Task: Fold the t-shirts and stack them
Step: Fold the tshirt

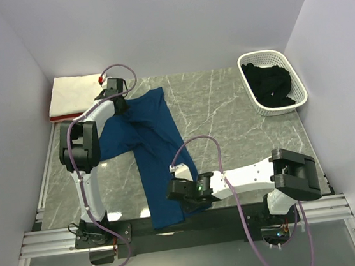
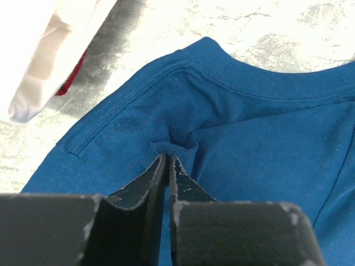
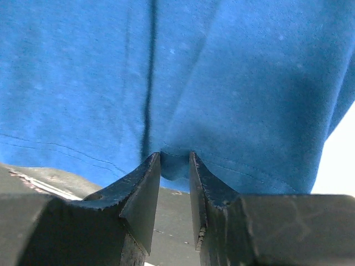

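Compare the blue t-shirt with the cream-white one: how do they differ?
The blue t-shirt lies spread out across the table; the cream-white t-shirt is folded at the far left corner. The left gripper pinches the blue one near its collar and the right gripper straddles its hem; neither touches the cream-white one. Both are soft cloth.

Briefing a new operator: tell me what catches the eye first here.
A blue t-shirt sprawls across the middle of the marble table, the left tool pinching it near the collar, the right tool straddling its near hem. A black shirt fills the white basket at far right.
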You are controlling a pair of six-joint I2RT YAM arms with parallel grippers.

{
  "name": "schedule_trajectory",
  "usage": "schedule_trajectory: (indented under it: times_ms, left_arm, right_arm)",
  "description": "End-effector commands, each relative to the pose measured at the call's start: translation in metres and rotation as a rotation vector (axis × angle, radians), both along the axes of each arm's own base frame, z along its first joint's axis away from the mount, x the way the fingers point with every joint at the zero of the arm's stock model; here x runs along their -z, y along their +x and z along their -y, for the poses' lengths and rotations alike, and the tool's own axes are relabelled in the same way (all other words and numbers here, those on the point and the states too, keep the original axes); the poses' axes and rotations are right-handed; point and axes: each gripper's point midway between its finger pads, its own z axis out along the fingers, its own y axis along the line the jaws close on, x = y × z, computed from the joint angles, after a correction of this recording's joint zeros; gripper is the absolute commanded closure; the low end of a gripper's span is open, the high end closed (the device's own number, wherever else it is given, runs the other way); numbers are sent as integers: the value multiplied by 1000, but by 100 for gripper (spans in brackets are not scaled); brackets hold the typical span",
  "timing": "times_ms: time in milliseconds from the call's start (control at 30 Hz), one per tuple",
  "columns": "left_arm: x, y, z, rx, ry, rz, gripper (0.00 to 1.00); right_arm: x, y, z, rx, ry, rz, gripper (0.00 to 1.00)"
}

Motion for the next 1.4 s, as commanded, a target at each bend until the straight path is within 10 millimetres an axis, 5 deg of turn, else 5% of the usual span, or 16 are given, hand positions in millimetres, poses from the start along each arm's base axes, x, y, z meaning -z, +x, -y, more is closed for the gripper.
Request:
schedule_trajectory:
  times_ms: [0,133,367,667,1367]
  left_arm:
    - [-3,5,2,-10,-26,27,88]
    - [-2,5,2,-11,-25,26,88]
    - [0,4,1,-11,-22,20,88]
    - [0,5,-2,-19,-19,19,88]
    - [-1,6,-5,-22,-20,18,89]
  right_arm:
    - [1,2,2,28,-4,26,65]
    - [0,3,2,27,-2,30,70]
    - [-12,5,8,37,20,50,99]
    - [-40,-2,15,19,123,50,100]
    - [-52,-21,11,-36,237,40,100]
